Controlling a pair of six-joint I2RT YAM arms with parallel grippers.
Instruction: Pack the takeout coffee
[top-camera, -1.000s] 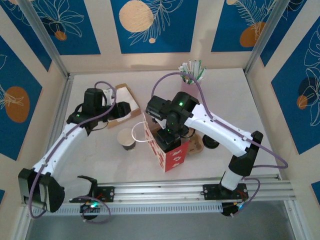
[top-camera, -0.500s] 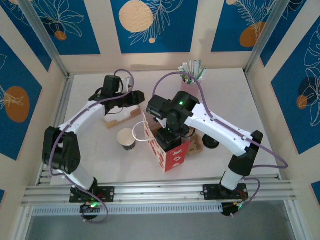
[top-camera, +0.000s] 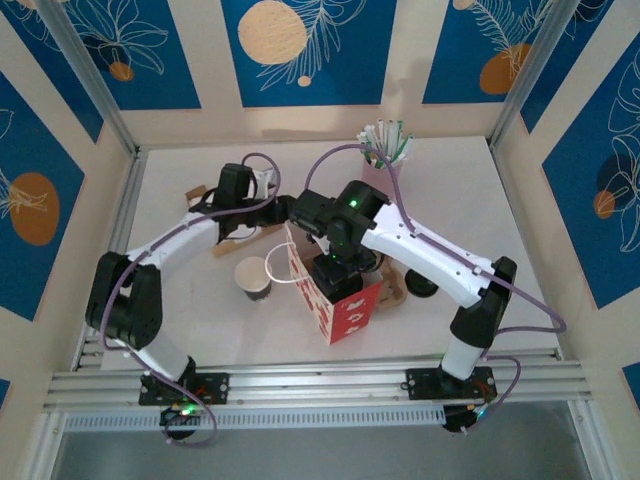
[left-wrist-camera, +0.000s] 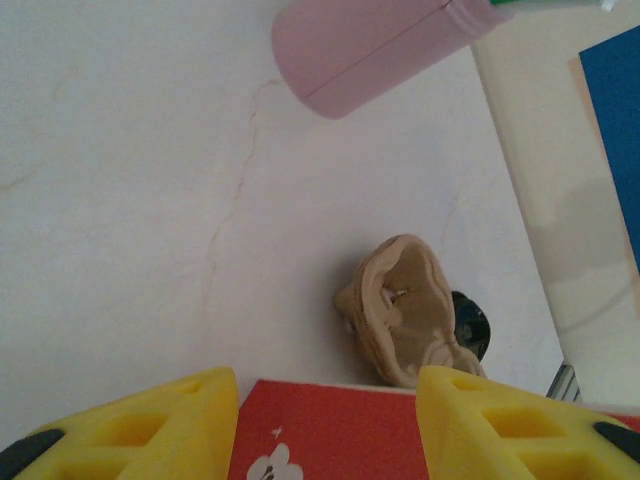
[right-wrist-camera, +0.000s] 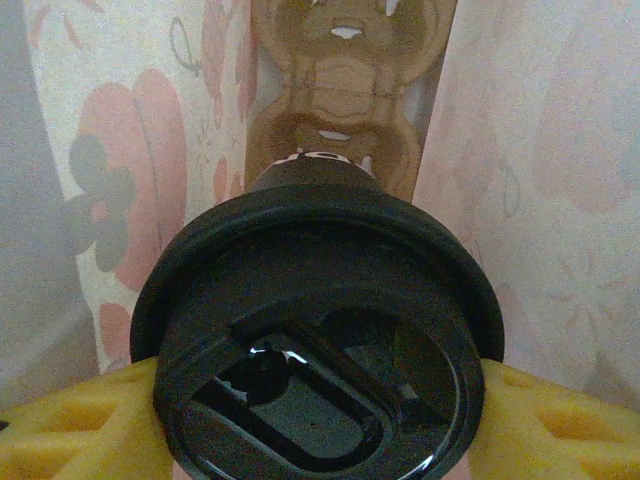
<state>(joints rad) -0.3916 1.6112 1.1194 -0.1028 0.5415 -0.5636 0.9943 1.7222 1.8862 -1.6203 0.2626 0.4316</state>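
A red takeout bag (top-camera: 345, 312) with a white handle (top-camera: 275, 268) stands open mid-table. My right gripper (top-camera: 340, 272) reaches down into it, shut on a coffee cup by its black lid (right-wrist-camera: 320, 340); the yellow fingers (right-wrist-camera: 70, 430) press the lid from both sides. A brown cardboard carrier (right-wrist-camera: 340, 80) lies at the bag's bottom between its floral inner walls. My left gripper (top-camera: 288, 208) hovers open at the bag's far edge, with the red bag (left-wrist-camera: 330, 435) between its fingertips (left-wrist-camera: 150, 430). A lidless paper cup (top-camera: 254, 277) stands left of the bag.
A pink holder with straws (top-camera: 385, 150) stands at the back; the left wrist view shows its pink body (left-wrist-camera: 370, 50). A molded cardboard cup carrier and a loose black lid (top-camera: 420, 285) lie right of the bag. A cardboard tray (top-camera: 235, 235) lies under the left arm.
The left arm has swung in from the left side and reached right, its gripper now at the bag's far edge. The right gripper stays in the bag with the cup.
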